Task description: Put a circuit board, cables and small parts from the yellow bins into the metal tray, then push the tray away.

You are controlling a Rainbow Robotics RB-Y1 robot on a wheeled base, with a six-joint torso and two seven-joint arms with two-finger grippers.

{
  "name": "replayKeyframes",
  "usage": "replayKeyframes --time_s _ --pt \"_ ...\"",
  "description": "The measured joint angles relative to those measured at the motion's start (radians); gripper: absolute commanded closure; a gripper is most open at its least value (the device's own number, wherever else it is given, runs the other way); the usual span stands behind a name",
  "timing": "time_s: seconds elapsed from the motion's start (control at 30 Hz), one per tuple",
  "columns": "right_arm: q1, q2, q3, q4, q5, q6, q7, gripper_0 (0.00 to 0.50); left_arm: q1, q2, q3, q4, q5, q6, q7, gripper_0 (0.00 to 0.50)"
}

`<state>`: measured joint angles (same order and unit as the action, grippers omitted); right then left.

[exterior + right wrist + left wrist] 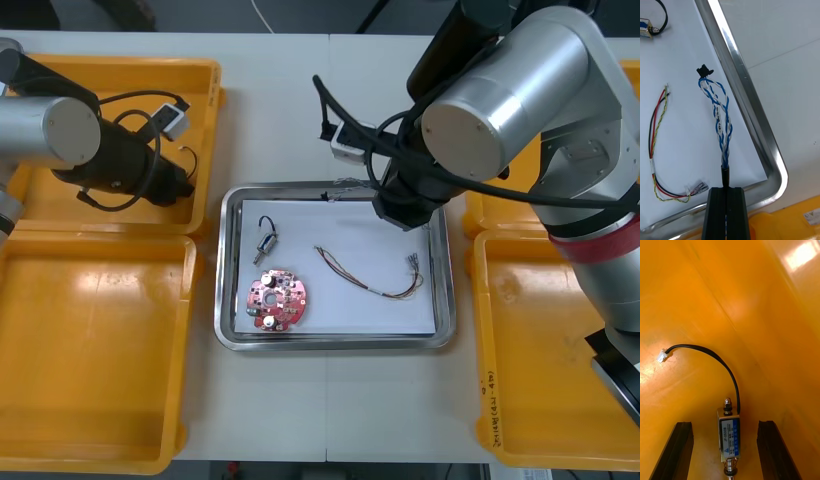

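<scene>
While the right tool [727, 191] grips twisted cable [724, 127], red-yellow cable [654, 142] lies nearby.

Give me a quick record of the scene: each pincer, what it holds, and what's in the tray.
left pincer: open, astride a small metal part with black cable, in the far left yellow bin
right pincer: shut on the blue and white twisted cable, above the metal tray
tray contents: red circuit board, red and yellow cable, second small metal part

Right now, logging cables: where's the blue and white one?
Right wrist view: the right tool holds the blue and white cable over the tray's right side, beside the red and yellow cable.
</scene>
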<state>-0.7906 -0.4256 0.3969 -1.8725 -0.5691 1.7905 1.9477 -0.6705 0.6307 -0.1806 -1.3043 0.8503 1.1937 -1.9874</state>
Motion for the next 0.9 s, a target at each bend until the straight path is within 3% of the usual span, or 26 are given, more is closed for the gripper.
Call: replayKeyframes --time_s 0.2,0.23,0.27,0.33,0.5,0.7,0.9 --pt "0.018 0.000 0.092 0.000 0.049 -0.056 0.052 0.500 0.000 0.000 -0.002 0.000 0.000 -0.007 0.000 0.000" --pt "0.020 0.000 0.107 0.000 0.059 -0.066 0.052 0.500 0.000 0.000 -0.003 0.000 0.000 -0.009 0.000 0.023" --pt "0.023 0.000 0.120 0.000 0.068 -0.077 0.052 0.500 0.000 0.000 -0.003 0.000 0.000 -0.010 0.000 0.222" --pt "0.029 0.000 0.140 0.000 0.081 -0.095 0.052 0.500 0.000 0.000 -0.005 0.000 0.000 -0.013 0.000 0.497" --pt "0.038 0.000 0.156 0.020 0.085 -0.134 0.070 0.500 0.000 0.000 -0.006 0.002 0.000 -0.013 0.000 0.500" --pt "0.038 0.000 0.156 0.091 0.097 -0.190 0.192 0.500 0.000 0.000 -0.006 0.002 0.000 -0.014 0.000 0.500" --pt "0.039 0.000 0.156 0.130 0.098 -0.219 0.192 0.500 0.000 0.000 -0.006 0.002 0.002 -0.014 -0.001 0.499"
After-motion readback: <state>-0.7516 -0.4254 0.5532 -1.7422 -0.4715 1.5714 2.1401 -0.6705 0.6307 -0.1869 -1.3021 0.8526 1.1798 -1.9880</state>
